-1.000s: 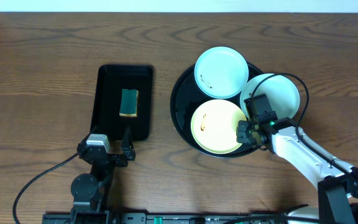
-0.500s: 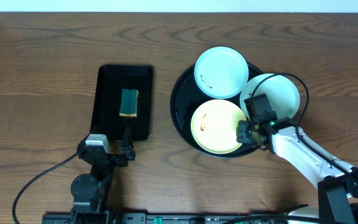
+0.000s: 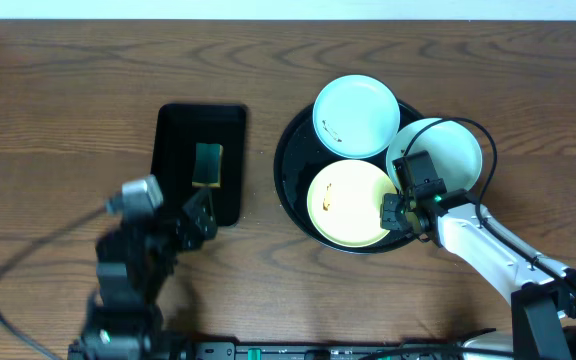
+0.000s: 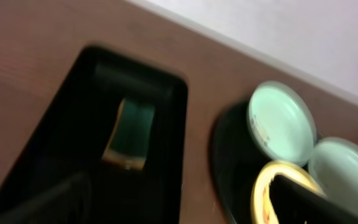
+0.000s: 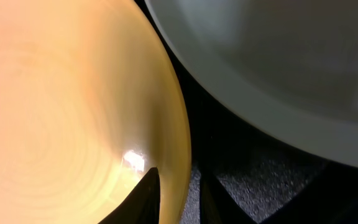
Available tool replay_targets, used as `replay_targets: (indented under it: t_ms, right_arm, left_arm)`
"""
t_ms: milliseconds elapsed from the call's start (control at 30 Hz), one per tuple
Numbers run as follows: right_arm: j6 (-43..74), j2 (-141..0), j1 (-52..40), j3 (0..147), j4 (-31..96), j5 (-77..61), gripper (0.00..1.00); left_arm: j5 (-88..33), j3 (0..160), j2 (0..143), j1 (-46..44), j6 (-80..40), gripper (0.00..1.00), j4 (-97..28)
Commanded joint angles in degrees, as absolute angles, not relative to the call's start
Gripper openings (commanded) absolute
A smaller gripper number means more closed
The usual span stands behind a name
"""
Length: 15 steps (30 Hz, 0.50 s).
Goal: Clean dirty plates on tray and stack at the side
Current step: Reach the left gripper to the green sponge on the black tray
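Right gripper [image 3: 392, 212], overhead: narrow, at the rim of the yellow plate [image 3: 348, 200] on the round black tray [image 3: 290, 175]. Left wrist: left gripper [image 4: 182, 202] wide, empty, near the sponge [image 4: 129, 134]. Right wrist: fingers [image 5: 146, 196] straddle the rim; hold unconfirmed. Risk: plate slips, strikes mint plate [image 5: 278, 68].

Fuzzy bits
left gripper [image 3: 200, 212] is just a smear overhead — right gripper [image 5: 179, 191] fingers cut off at bottom edge.
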<state>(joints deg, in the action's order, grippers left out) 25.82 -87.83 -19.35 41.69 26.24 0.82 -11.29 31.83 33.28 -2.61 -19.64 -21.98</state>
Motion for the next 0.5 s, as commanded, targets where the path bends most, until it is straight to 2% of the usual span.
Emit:
replay_targets:
  t_ms: [0, 133, 267, 467]
  right_arm:
    - [25.65, -87.77, -19.57, 41.43, 26.24, 1.02, 0.21]
    - [25.65, -87.77, -19.57, 41.43, 25.80, 1.02, 0.21]
    - [25.65, -87.77, -19.57, 41.43, 25.67, 1.02, 0.23]
    - [25.63, -87.77, -19.57, 41.43, 25.76, 1.02, 0.24]
  left_arm:
    - [-12.21, 50.96, 52.05, -2.37, -11.88, 0.91, -35.14]
    - [-12.23, 71.33, 73.76, -2.37, -10.09, 0.91, -51.83]
    - [-12.40, 79.55, 87.68, -2.31, -10.09, 0.91, -53.47]
    - [-12.27, 79.79, 100.27, -2.26, -10.09, 0.89, -52.21]
